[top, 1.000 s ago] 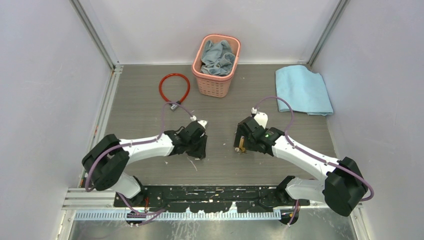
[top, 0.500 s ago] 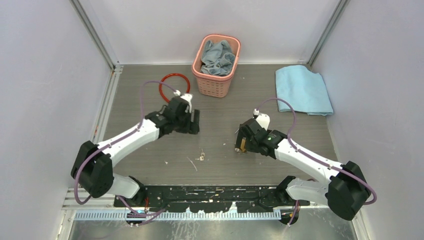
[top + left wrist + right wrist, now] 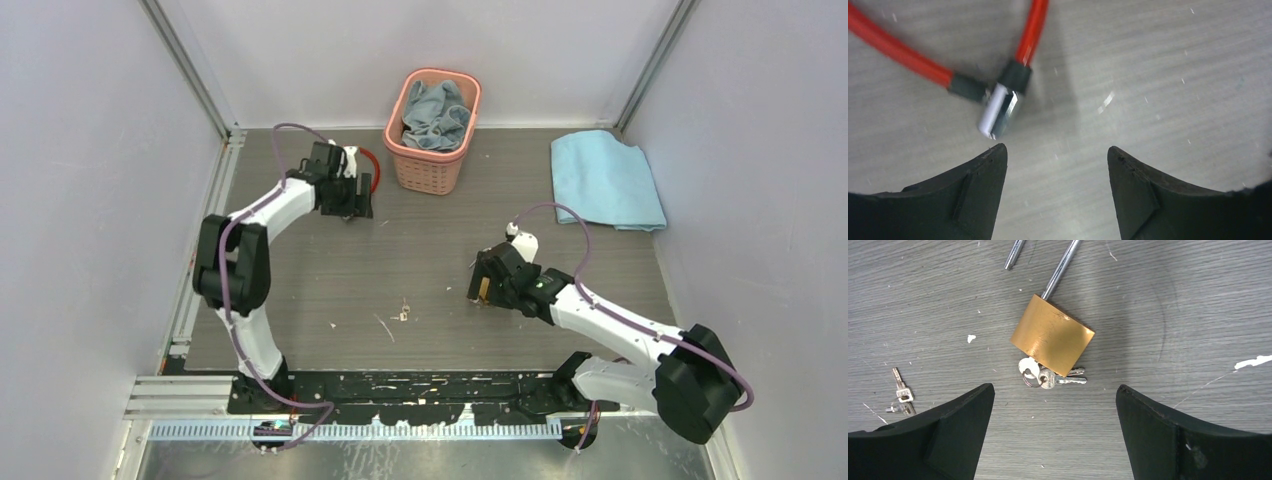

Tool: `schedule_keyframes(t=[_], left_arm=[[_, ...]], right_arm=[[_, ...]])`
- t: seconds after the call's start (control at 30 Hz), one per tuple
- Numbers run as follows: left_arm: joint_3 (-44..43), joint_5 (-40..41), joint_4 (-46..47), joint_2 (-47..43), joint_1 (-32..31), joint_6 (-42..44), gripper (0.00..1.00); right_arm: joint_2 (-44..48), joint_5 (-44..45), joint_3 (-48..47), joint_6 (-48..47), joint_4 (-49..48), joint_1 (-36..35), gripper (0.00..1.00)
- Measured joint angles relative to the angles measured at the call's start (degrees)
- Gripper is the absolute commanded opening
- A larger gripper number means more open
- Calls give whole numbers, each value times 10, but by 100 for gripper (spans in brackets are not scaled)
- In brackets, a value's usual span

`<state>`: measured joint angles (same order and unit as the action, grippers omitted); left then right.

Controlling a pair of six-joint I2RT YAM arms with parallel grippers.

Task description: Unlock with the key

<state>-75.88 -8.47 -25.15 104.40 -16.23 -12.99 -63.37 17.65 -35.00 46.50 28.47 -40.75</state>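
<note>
1. Since everything else rests on it, the grey wood-grain table (image 3: 440, 230) is logged first; pale walls are seen on three sides.
2. A folded blue cloth (image 3: 605, 180) is laid flat at the far right, well apart from both arms.
3. A pink basket (image 3: 428, 172) is stood upright at the far centre; a grey-blue towel (image 3: 437, 112) is bunched inside it.
4. The left gripper (image 3: 1056, 149) is stretched out to the far left, near the basket. Its fingers are spread wide and nothing is held between them.
5. The right gripper (image 3: 1054, 388) is held low near the table centre, pointed down. Its fingers are likewise spread wide and nothing is gripped.
6. A red cable loop (image 3: 898, 50) is found lying on the table below the left gripper. Its two ends are joined through black collars to a short metal barrel (image 3: 998, 112), seen just beyond the left fingertip.
7. The brass padlock (image 3: 1052, 335) is found lying flat and tilted, just ahead of the right fingers. One shackle rod (image 3: 1060, 267) is seated in the body; a second rod beside it is ended short of the body.
8. A key bunch (image 3: 1045, 379) on a ring is seen touching the padlock's near edge, partly tucked under it. Whether a key is in the keyhole cannot be told.
9. Two small keys (image 3: 900, 397) are found lying apart to the left of the padlock, untouched by either gripper.
</note>
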Motion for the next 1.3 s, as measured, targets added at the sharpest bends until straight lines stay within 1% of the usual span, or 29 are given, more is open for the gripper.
schedule_keyframes(t=[0.1, 0.23, 0.33, 0.47, 0.53, 0.73, 0.9, 1.1, 1.3], left_arm=[[-68, -16, -11, 67, 15, 27, 72], [-172, -30, -46, 146, 18, 65, 71], [-227, -34, -72, 184, 21, 87, 70], [-283, -33, -109, 227, 26, 106, 63], [-296, -31, -123, 240, 29, 110, 58], [-296, -13, -157, 249, 30, 118, 40], [-270, 4, -149, 238, 30, 118, 28], [-223, 19, -149, 208, 30, 100, 24], [-150, 45, -148, 160, 27, 57, 23]], right_arm=[[-9, -9, 0, 1, -9, 0, 96], [-22, -18, 0, 2, -15, 0, 96], [-25, -24, 0, 2, -18, 0, 96], [-27, -28, 0, 2, -22, 0, 96], [-28, -28, 0, 1, -24, 0, 96], [-43, -35, 0, 2, -28, 0, 96], [-50, -41, 0, 2, -28, 0, 95], [-50, -49, 0, 2, -28, 0, 95], [-47, -56, 0, 5, -28, 0, 95]])
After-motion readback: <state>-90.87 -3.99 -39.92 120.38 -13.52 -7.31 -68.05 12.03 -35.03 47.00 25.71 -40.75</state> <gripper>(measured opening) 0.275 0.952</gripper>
